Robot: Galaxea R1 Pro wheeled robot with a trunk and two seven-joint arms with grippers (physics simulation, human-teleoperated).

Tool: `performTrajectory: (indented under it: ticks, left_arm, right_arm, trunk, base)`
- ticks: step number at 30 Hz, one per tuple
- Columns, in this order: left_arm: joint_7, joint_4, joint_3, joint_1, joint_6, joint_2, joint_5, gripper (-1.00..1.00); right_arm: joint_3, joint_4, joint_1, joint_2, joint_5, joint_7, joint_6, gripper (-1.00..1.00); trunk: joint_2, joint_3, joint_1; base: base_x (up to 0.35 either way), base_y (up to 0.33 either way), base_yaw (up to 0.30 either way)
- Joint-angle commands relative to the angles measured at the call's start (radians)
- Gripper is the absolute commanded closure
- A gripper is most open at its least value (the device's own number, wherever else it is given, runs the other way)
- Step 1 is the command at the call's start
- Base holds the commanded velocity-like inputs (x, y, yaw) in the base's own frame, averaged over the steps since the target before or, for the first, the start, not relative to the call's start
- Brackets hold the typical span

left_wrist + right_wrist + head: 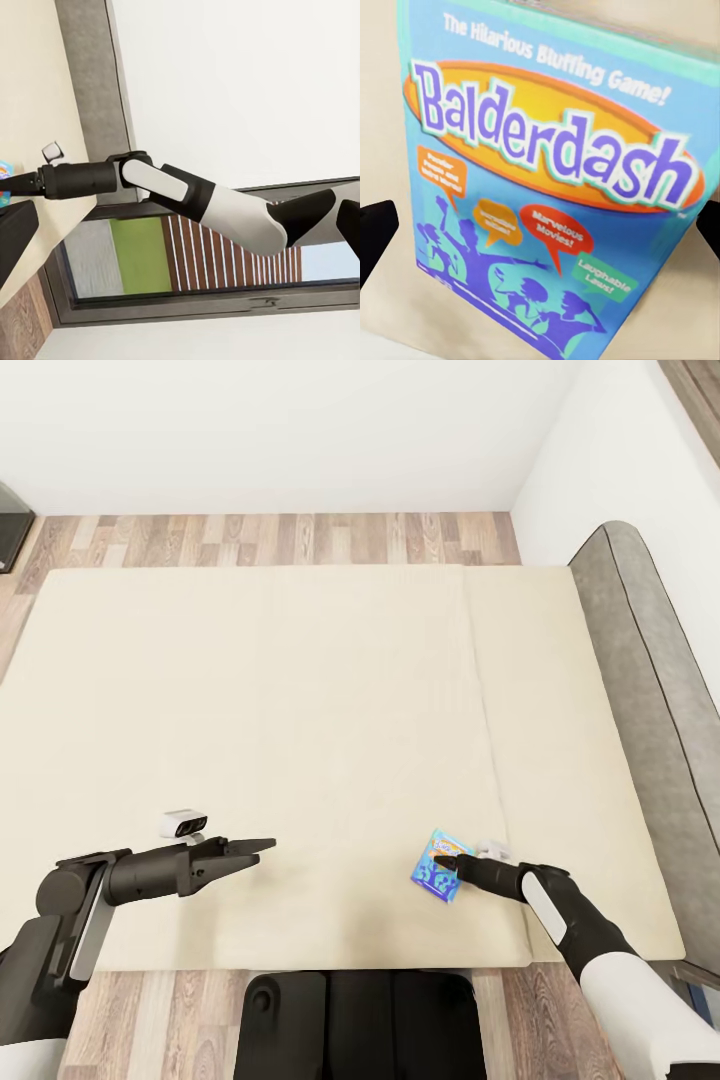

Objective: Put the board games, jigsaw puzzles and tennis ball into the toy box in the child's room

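I am looking down over the near edge of the bed (300, 690), whose cream mattress is showing a smooth, matte surface with one long seam running away from me. Nearest to me, the left gripper (262, 847) is hovering over bare mattress with its dark tapered fingers spread wide open, holding nothing. To its right, the right gripper (445, 863) is reaching onto the small blue board game (432, 875), a flat rectangular box lying tilted on the mattress near the front edge. In the right wrist view the Balderdash board game (555, 202) is showing a glossy printed lid with an orange oval and purple lettering, and the dark fingertips (375, 232) are sitting spread at either side of the box; I cannot tell whether they are touching it. Along the right side, the grey headboard (640, 690) is presenting a rounded, fabric-textured edge. Beyond the mattress, wood plank floor (270, 538) is meeting a plain white wall (300, 420).
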Motion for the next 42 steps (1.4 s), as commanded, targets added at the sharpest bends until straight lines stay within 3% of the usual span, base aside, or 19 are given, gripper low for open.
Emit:
performTrajectory:
  ticks: [1, 25, 33, 42]
  left_arm:
    - [-0.004, 0.000, 0.000, 0.000, 0.011, 0.000, -0.001, -1.00]
    - [-0.004, 0.000, 0.003, 0.000, 0.011, 0.005, -0.001, -1.00]
    - [-0.004, 0.000, 0.004, 0.000, 0.011, 0.005, -0.001, -1.00]
    - [-0.004, 0.001, 0.006, 0.000, 0.011, 0.006, -0.001, -1.00]
  right_arm:
    - [0.003, -0.001, 0.000, -0.001, -0.004, -0.001, 0.004, -1.00]
    - [0.003, -0.007, -0.018, 0.041, -0.004, 0.000, -0.003, -1.00]
    - [0.014, -0.007, -0.019, 0.078, 0.004, 0.000, -0.006, -1.00]
    - [0.035, -0.005, -0.019, 0.081, 0.016, 0.004, -0.008, -1.00]
  trunk:
    - [-0.002, -0.001, 0.001]
    - [-0.002, -0.001, 0.001]
    - [-0.002, -0.001, 0.001]
    - [-0.002, -0.001, 0.001]
  base:
    - [0.000, 0.000, 0.000]
    - [0.000, 0.000, 0.000]
    - [0.000, 0.000, 0.000]
    - [0.000, 0.000, 0.000]
